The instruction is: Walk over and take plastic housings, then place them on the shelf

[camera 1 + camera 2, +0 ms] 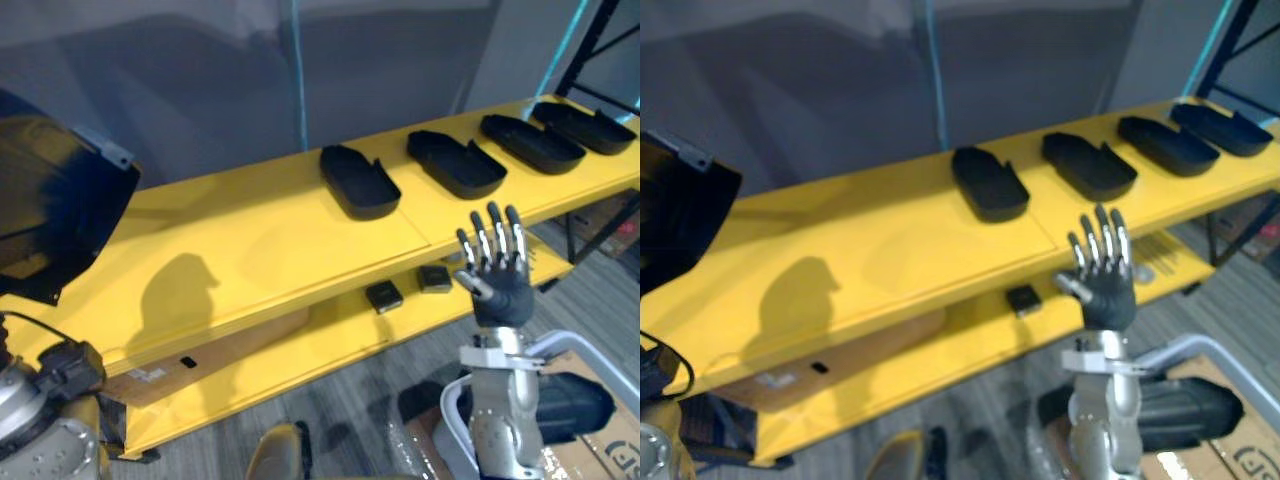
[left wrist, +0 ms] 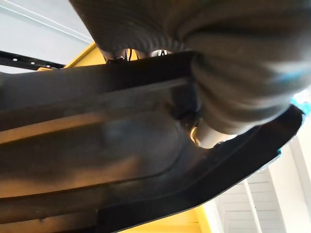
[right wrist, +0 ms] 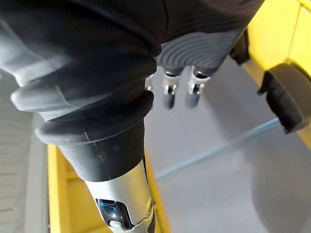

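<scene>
In the left eye view, a row of black plastic housings (image 1: 360,182) is seen lying on the yellow shelf (image 1: 250,240), from the centre to the upper right. A fifth housing (image 1: 50,200) is seen at the left edge. The right hand (image 1: 500,285) is raised at lower right, fingers spread, empty.

In the left wrist view, the left hand (image 2: 233,63) is pressed against the fifth housing. It grips the housing.

In the right wrist view, straight fingers (image 3: 169,94) are shown.

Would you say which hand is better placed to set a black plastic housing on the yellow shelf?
Left: the left hand carries a black plastic housing by the yellow shelf; the right hand is open, empty.
</scene>
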You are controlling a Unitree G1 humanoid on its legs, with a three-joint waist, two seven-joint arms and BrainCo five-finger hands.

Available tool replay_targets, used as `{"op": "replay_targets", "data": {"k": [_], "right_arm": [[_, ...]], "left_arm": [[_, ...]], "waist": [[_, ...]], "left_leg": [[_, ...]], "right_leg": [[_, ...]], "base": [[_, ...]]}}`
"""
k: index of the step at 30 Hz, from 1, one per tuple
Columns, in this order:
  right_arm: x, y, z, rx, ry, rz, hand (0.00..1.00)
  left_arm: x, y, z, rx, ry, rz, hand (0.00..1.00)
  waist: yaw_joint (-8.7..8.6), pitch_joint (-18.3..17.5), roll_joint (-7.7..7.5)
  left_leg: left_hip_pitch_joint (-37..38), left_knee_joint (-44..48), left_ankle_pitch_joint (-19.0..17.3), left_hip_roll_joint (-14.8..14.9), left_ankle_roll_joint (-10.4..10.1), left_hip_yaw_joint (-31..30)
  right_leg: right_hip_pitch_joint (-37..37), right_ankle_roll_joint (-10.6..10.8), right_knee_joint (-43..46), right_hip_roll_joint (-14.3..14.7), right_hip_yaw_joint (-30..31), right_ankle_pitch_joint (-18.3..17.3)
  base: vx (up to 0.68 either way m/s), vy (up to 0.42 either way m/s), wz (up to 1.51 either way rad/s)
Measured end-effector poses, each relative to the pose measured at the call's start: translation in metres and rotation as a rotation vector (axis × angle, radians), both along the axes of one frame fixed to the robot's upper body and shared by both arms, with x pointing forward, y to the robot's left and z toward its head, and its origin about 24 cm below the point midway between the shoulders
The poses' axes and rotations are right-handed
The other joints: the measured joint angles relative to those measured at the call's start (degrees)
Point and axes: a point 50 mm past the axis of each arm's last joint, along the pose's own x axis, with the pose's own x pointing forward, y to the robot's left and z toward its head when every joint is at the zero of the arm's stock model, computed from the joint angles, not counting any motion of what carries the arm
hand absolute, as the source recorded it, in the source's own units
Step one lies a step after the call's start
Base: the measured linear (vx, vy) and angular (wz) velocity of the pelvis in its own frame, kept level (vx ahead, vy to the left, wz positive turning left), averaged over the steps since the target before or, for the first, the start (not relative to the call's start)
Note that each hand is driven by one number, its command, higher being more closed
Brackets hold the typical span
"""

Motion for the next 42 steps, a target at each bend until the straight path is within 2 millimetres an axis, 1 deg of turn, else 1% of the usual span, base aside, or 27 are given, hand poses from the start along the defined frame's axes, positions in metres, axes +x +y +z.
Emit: {"op": "replay_targets", "data": {"k": [1,2,3,4,5,6,7,8,9,10,11,14,15,16,17,19,20,21,22,26,31,33,34,35,37,40,42], "right_arm": [[0.000,-0.003,0.000,-0.002,0.002,-0.011,0.00],[0.000,-0.005,-0.001,-0.008,0.010,-0.016,0.00],[0.000,-0.005,-0.001,-0.011,0.011,-0.019,0.00],[0.000,-0.009,-0.001,-0.029,0.011,-0.039,0.00],[0.004,-0.012,0.000,-0.032,0.008,-0.053,0.00],[0.007,-0.014,-0.002,-0.031,0.017,-0.059,0.00],[0.010,-0.017,-0.009,-0.024,0.053,-0.069,0.00],[0.011,-0.018,-0.016,-0.019,0.089,-0.069,0.00],[0.010,-0.018,-0.016,-0.020,0.093,-0.068,0.00],[0.009,-0.018,-0.013,-0.024,0.079,-0.067,0.00],[0.008,-0.017,-0.007,-0.032,0.054,-0.067,0.00],[0.003,-0.015,0.005,-0.038,0.003,-0.070,0.00],[0.000,-0.015,0.009,-0.039,-0.013,-0.073,0.00],[-0.003,-0.015,0.013,-0.044,-0.029,-0.077,0.00],[-0.005,-0.015,0.015,-0.047,-0.038,-0.078,0.00],[-0.008,-0.013,0.023,-0.053,-0.072,-0.076,0.00],[-0.009,-0.013,0.024,-0.053,-0.078,-0.074,0.00],[-0.008,-0.012,0.025,-0.060,-0.080,-0.069,0.00],[-0.009,-0.015,0.026,-0.075,-0.075,-0.074,0.00],[-0.009,-0.025,0.029,-0.098,-0.073,-0.101,0.00],[-0.012,-0.024,0.040,-0.095,-0.134,-0.057,0.00],[-0.010,-0.021,0.043,-0.091,-0.153,-0.045,0.00],[-0.009,-0.020,0.044,-0.085,-0.162,-0.044,0.00],[-0.008,-0.020,0.046,-0.082,-0.169,-0.043,0.00],[-0.007,-0.019,0.048,-0.081,-0.179,-0.040,0.00],[-0.004,-0.018,0.053,-0.083,-0.201,-0.033,0.00],[-0.002,-0.017,0.054,-0.096,-0.192,-0.023,0.00]], "left_arm": [[-0.002,-0.001,0.001,0.025,-0.016,0.010,1.00],[-0.004,-0.003,0.003,0.049,-0.038,0.008,1.00],[-0.005,-0.004,0.004,0.053,-0.044,0.005,1.00],[-0.006,-0.006,0.006,0.067,-0.070,-0.006,1.00],[-0.005,-0.006,0.010,0.084,-0.108,-0.009,1.00],[-0.003,-0.005,0.011,0.087,-0.117,-0.008,1.00],[0.003,-0.001,0.012,0.087,-0.113,-0.006,1.00],[0.009,0.001,0.014,0.102,-0.099,-0.013,1.00],[0.011,0.000,0.016,0.108,-0.098,-0.022,1.00],[0.014,-0.005,0.019,0.120,-0.107,-0.059,1.00],[0.018,-0.010,0.023,0.127,-0.118,-0.099,1.00],[0.029,-0.019,0.030,0.138,-0.119,-0.160,1.00],[0.031,-0.020,0.031,0.132,-0.113,-0.166,1.00],[0.033,-0.020,0.031,0.118,-0.099,-0.170,1.00],[0.034,-0.020,0.030,0.111,-0.093,-0.174,1.00],[0.036,-0.020,0.028,0.086,-0.079,-0.193,1.00],[0.036,-0.020,0.028,0.081,-0.074,-0.191,1.00],[0.037,-0.020,0.025,0.064,-0.064,-0.191,1.00],[0.037,-0.020,0.020,0.029,-0.052,-0.203,1.00],[0.040,-0.026,0.017,0.016,-0.041,-0.246,1.00],[0.037,-0.027,0.015,0.012,-0.059,-0.253,1.00],[0.039,-0.026,0.014,0.013,-0.039,-0.254,1.00],[0.041,-0.025,0.013,0.012,-0.019,-0.257,1.00],[0.044,-0.023,0.011,0.008,0.013,-0.260,1.00],[0.052,-0.020,0.007,-0.006,0.081,-0.283,1.00],[0.061,-0.014,0.007,0.023,0.189,-0.340,1.00],[0.070,-0.009,0.009,0.091,0.322,-0.399,1.00]], "waist": [[0.29,-0.7,0.28],[0.49,-2.6,-0.89],[0.46,-3.1,-1.27],[-0.04,-5.4,-2.64],[-0.19,-5.6,-3.84],[-0.13,-5.7,-3.94],[-0.17,-5.7,-4.01],[-0.30,-5.8,-4.06],[-0.32,-6.1,-4.24],[-0.34,-6.2,-4.21],[-0.54,-6.2,-4.12],[-2.33,-5.9,-3.53],[-3.14,-5.8,-3.38],[-3.35,-5.9,-3.37],[-3.30,-5.9,-3.37],[-2.93,-6.2,-3.87],[-2.86,-6.4,-4.16],[-2.79,-7.0,-4.60],[-2.75,-7.8,-3.18],[-2.89,-8.8,-0.52],[-2.85,-8.8,-0.89],[-2.76,-8.2,-1.80],[-2.63,-7.9,-2.73],[-2.59,-7.7,-3.50],[-2.62,-7.6,-3.86],[-2.80,-7.6,-3.76],[-3.17,-7.6,-3.59]], "left_leg": [[-0.1,0.4,-0.7,-0.7,1.1,0.5],[0.2,-1.2,-1.4,-2.6,1.8,1.8],[0.2,-1.8,-1.4,-3.3,1.8,2.0],[0.7,-4.5,-1.5,-5.6,1.7,2.7],[1.5,-6.4,-1.3,-6.9,2.1,2.8],[1.8,-6.7,-1.3,-6.9,2.1,2.8],[3.7,-8.2,-1.3,-6.9,2.2,2.6],[6.0,-10.1,-1.0,-6.9,2.5,2.5],[6.7,-10.6,-0.9,-6.8,2.7,2.5],[7.5,-10.6,-1.0,-6.1,3.6,2.3],[7.6,-10.7,-1.1,-5.5,3.7,1.3],[7.5,-10.8,-1.1,-4.2,3.6,-0.9],[8.2,-11.2,-1.2,-3.9,3.3,-1.5],[8.8,-11.8,-1.3,-3.8,2.9,-1.8],[9.1,-11.8,-1.4,-3.8,2.6,-1.7],[9.0,-11.8,-1.7,-3.7,1.1,-1.7],[8.9,-11.8,-1.8,-3.9,0.7,-1.7],[8.6,-11.5,-2.0,-4.1,-0.2,-1.6],[8.3,-11.4,-1.9,-2.9,-0.9,-1.7],[9.6,-13.1,-0.6,-0.3,-2.6,-1.5],[12.3,-15.8,-0.2,-0.4,-3.1,-1.6],[12.3,-16.1,-0.1,-1.1,-3.0,-1.7],[12.3,-16.4,0.1,-1.4,-2.7,-1.8],[12.6,-17.1,0.5,-1.9,-2.6,-1.8],[13.6,-18.3,0.8,-2.6,-2.3,-1.8],[14.3,-20.2,1.7,-3.5,-1.9,-1.6],[14.5,-21.3,2.2,-3.8,-1.7,-1.6]], "right_leg": [[0.0,-0.2,0.0,-0.7,0.5,-0.4],[-0.2,-1.0,-0.5,-2.3,1.9,-1.1],[-0.2,-1.3,-0.9,-2.7,2.0,-1.3],[-0.4,-1.9,-1.3,-3.7,3.4,-1.6],[-3.1,2.1,5.7,-3.4,5.2,-0.7],[-5.4,7.2,9.8,-3.3,4.9,0.1],[-7.4,11.3,15.2,-3.4,4.8,1.6],[-7.9,10.1,17.4,-4.0,3.7,2.0],[-8.4,9.2,17.6,-4.6,2.6,1.6],[-8.9,7.1,16.5,-5.3,0.7,0.5],[-9.8,6.0,14.6,-6.3,-0.9,0.0],[-12.6,6.2,12.6,-7.7,-2.0,0.7],[-13.2,6.1,11.3,-8.2,-2.0,2.6],[-13.3,5.7,9.6,-8.7,-2.1,5.1],[-13.2,5.6,8.6,-8.7,-2.2,6.4],[-12.9,5.0,3.5,-8.5,-5.5,10.7],[-12.2,4.6,1.8,-8.4,-6.7,11.9],[-10.5,6.7,-1.9,-8.7,-9.4,12.0],[-9.4,7.1,-4.3,-7.4,-10.3,12.8],[-7.7,6.5,-6.0,-4.7,-11.3,13.3],[-6.1,6.5,-6.1,-4.5,-11.5,13.3],[-6.1,5.9,-6.1,-5.0,-11.5,12.8],[-6.1,5.6,-6.3,-5.3,-11.5,12.7],[-5.9,5.5,-6.4,-5.7,-11.5,12.6],[-5.3,5.3,-6.6,-6.2,-11.5,12.5],[-5.3,4.8,-6.9,-6.8,-11.6,12.2],[-5.4,4.8,-7.0,-7.1,-12.0,12.2]], "base": [[0.12,0.178,-0.18],[0.13,0.174,-0.12],[0.23,0.158,0.05],[0.22,0.116,0.16],[0.22,0.126,0.13],[0.17,0.122,0.01],[0.17,0.100,-0.02],[0.17,0.088,-0.04],[0.16,0.060,-0.03],[0.15,0.038,0.07],[0.13,0.019,0.19],[0.08,-0.029,0.37],[0.06,-0.095,0.32],[0.07,-0.114,0.23],[0.09,-0.173,0.13],[0.12,-0.234,0.02],[0.13,-0.282,-0.03],[0.14,-0.291,0.03],[0.14,-0.284,0.08],[0.15,-0.184,0.06],[0.09,-0.025,0.05],[-0.01,0.037,0.02],[-0.02,0.032,0.06],[-0.02,0.038,0.06],[-0.02,0.044,0.03],[-0.02,0.018,0.01],[-0.03,0.003,0.06]]}}
